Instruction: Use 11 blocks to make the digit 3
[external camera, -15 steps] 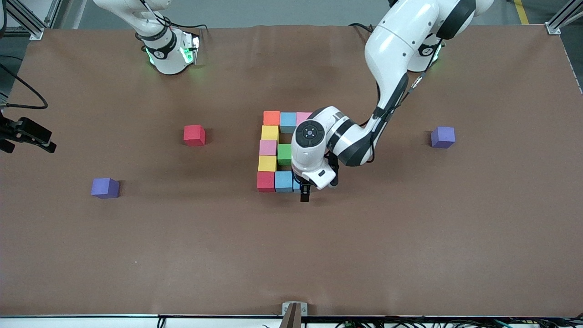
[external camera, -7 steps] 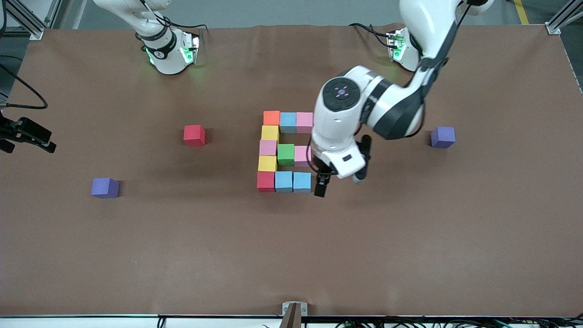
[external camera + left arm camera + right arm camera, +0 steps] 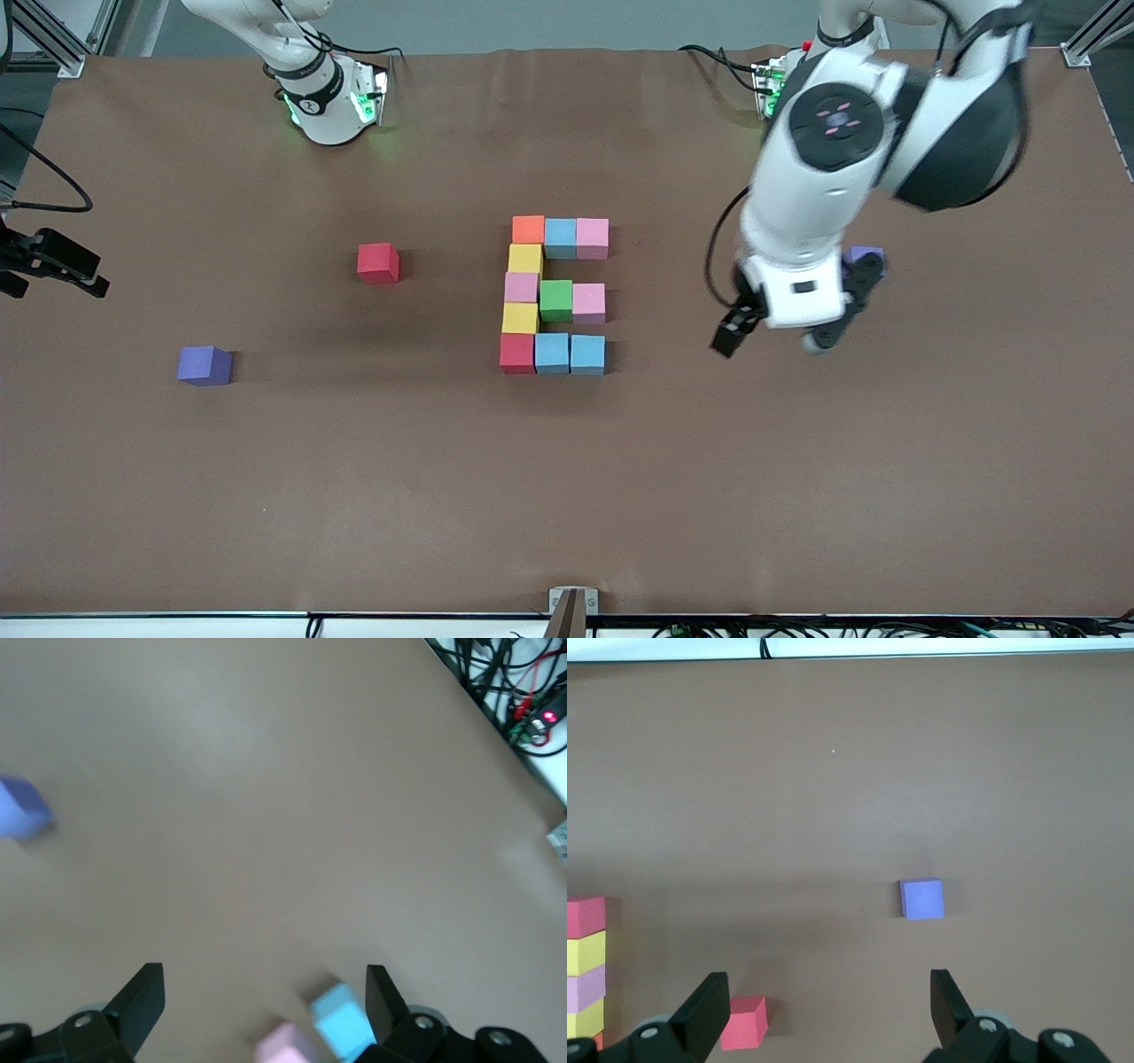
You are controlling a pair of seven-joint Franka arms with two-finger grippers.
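The digit 3 (image 3: 555,295) lies mid-table as a figure of touching cubes that reads as an "E". It has orange (image 3: 528,229), light blue and pink in the row farthest from the front camera. Green (image 3: 555,300) and pink make the middle arm. Red (image 3: 516,353) and two light blue cubes (image 3: 586,354) make the nearest row. My left gripper (image 3: 775,335) is open and empty in the air, over bare table toward the left arm's end from the figure. Its wrist view (image 3: 263,1005) shows a pink (image 3: 288,1047) and a light blue cube (image 3: 341,1025). My right gripper (image 3: 830,1005) is open, empty and waits.
A loose red cube (image 3: 378,263) sits toward the right arm's end, and also shows in the right wrist view (image 3: 744,1023). One purple cube (image 3: 205,365) lies nearer to the front camera there. The other purple cube (image 3: 866,255) is partly hidden by the left hand.
The left gripper has let go of the last light blue cube in the nearest row. It has risen and swung away toward the left arm's end. The right arm has not moved.
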